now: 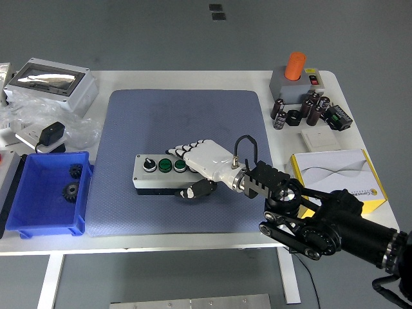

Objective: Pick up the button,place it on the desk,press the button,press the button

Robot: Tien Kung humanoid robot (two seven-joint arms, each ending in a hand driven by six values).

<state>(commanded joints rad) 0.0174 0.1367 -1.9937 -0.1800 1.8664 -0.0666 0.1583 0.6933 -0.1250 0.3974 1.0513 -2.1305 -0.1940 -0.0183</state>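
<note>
One button box [156, 175], perhaps four buttons.

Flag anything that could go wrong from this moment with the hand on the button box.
1. The right hand grips the button box by its right end only, so the box could pivot or slide on the blue mat when released.
2. Its fingers lie over the right-hand buttons and might press one unintentionally.
3. The blue bin sits just left of the box; a shove that way could knock it.
</note>
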